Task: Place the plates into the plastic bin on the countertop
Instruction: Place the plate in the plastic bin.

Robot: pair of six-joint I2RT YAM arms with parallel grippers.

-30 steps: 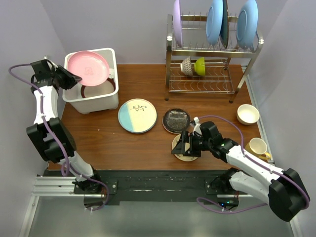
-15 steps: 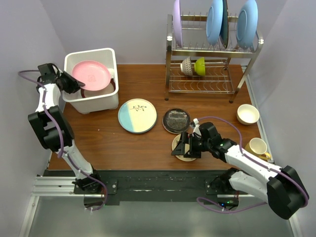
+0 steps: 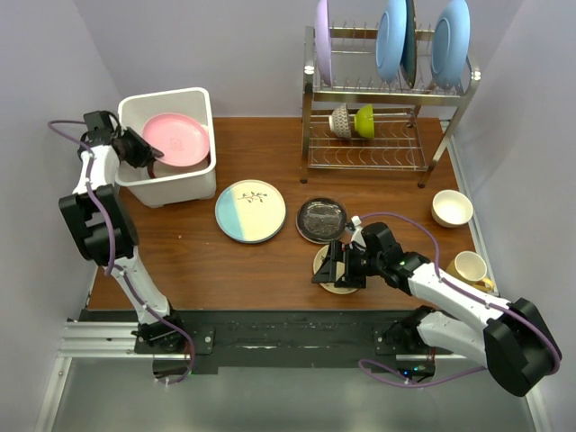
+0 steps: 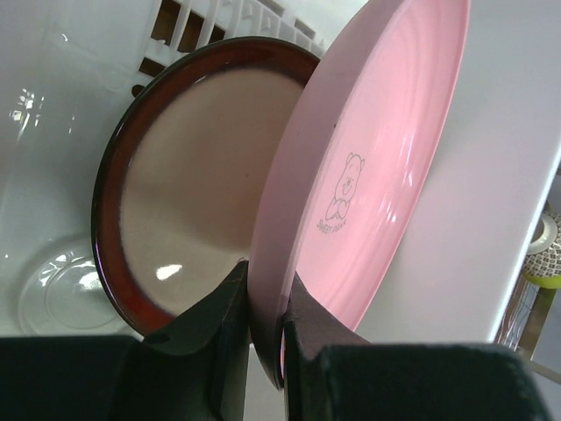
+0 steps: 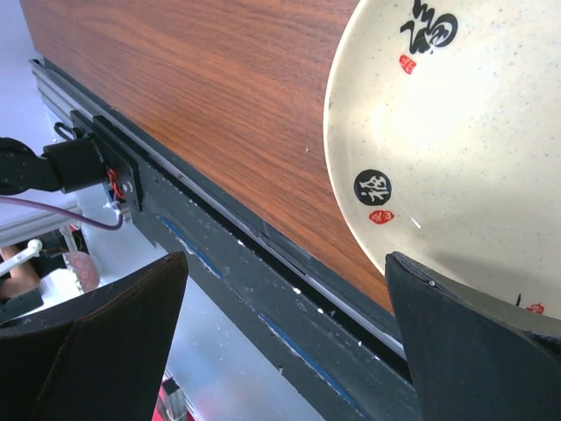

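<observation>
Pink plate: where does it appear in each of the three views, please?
Top external: pink plate upper left, inside the plastic bin.
Left wrist: the plate centre right, on edge, rim between the left fingers.
Right wrist: not in it.
Shared landmark: the bin's white wall, top external and left wrist.

Both arms (image 3: 450, 292) have white links, black joints and trailing purple cables (image 3: 396, 213).

pink plate (image 3: 177, 139) lowered, deeper — inside plastic bin (image 3: 176, 191)

A pink round plate (image 3: 177, 139) tilts inside the white plastic bin (image 3: 171, 187), far left, against a maroon-rimmed cream plate (image 4: 188, 184). A blue-cream plate (image 3: 250, 211), dark glass plate (image 3: 321, 219) and small yellowish plate (image 5: 456, 149) lie flat on the desk (image 3: 180, 243).
</observation>
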